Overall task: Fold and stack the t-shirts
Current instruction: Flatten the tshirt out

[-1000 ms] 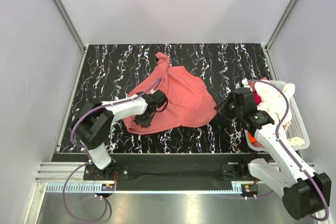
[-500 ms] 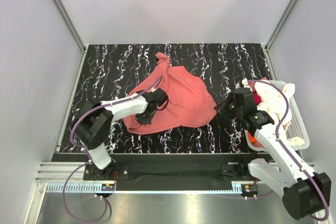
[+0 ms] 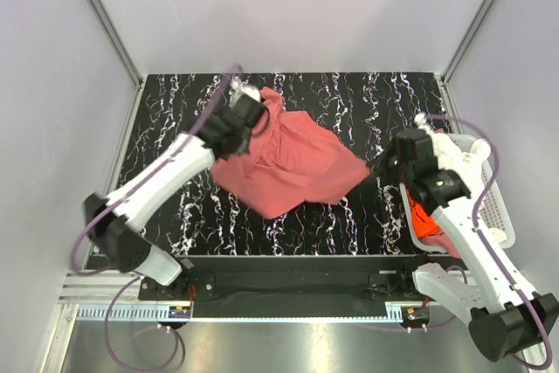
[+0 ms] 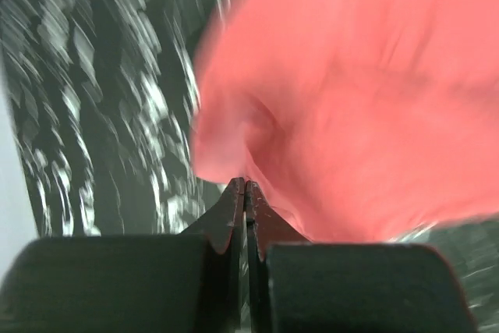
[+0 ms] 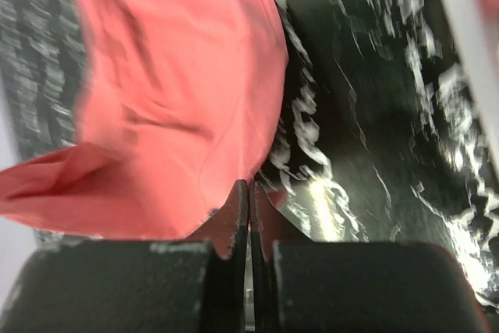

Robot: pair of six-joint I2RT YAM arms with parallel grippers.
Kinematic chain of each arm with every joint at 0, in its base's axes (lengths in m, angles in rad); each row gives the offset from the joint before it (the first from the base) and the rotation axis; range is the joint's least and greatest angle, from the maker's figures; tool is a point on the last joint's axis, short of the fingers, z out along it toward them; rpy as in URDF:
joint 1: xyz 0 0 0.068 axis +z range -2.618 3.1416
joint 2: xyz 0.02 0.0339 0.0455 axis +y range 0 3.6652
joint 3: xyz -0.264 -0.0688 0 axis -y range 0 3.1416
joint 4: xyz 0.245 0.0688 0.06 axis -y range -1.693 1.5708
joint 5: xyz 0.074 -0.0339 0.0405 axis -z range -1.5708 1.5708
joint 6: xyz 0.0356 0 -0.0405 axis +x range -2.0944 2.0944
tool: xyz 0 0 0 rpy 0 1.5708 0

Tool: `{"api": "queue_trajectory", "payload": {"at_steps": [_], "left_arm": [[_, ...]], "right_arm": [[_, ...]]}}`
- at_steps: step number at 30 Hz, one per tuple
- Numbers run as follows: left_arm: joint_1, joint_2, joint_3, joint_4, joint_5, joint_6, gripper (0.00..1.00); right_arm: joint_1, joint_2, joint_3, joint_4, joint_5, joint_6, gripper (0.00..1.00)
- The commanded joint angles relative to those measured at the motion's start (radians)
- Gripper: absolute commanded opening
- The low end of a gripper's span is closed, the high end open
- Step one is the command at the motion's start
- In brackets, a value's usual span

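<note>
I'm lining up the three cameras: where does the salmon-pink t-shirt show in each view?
Top external: the salmon-pink t-shirt lies mid-table, near the picture's centre.
Left wrist: the t-shirt fills the upper right.
Right wrist: the t-shirt fills the upper left.
Shared landmark: the black marbled tabletop.

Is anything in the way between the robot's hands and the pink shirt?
No, nothing visible. The left gripper and right gripper are each shut on an edge of the shirt.
</note>
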Motion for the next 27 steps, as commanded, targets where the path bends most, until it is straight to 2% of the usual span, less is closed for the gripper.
{"api": "queue_trajectory", "payload": {"at_steps": [1, 2, 5, 11, 16, 19, 22, 27], "left_arm": [[0.011, -0.199, 0.236, -0.061, -0.150, -0.015, 0.00], [0.013, -0.233, 0.303, -0.067, -0.158, -0.026, 0.00], [0.015, -0.379, 0.357, -0.066, -0.141, -0.096, 0.00], [0.013, -0.684, 0.324, -0.040, -0.081, -0.217, 0.00], [0.013, -0.806, 0.342, -0.041, -0.024, -0.270, 0.00], [0.015, -0.800, 0.344, -0.040, -0.011, -0.264, 0.00], [0.015, -0.740, 0.322, -0.029, -0.046, -0.232, 0.00], [0.021, -0.556, 0.256, 0.126, -0.176, -0.084, 0.00]], "right_arm": [[-0.001, -0.021, 0.281, -0.095, 0.105, -0.048, 0.00], [-0.001, -0.021, 0.323, -0.113, 0.098, -0.052, 0.00], [-0.001, -0.045, 0.456, -0.181, 0.089, -0.037, 0.00], [-0.001, -0.188, 0.641, -0.346, 0.105, 0.038, 0.00], [-0.001, -0.321, 0.748, -0.425, 0.141, 0.135, 0.00], [-0.001, -0.306, 0.783, -0.419, 0.137, 0.132, 0.00], [-0.001, -0.220, 0.793, -0.376, 0.115, 0.074, 0.00], [-0.001, 0.046, 0.796, -0.218, 0.097, -0.046, 0.00]]}}
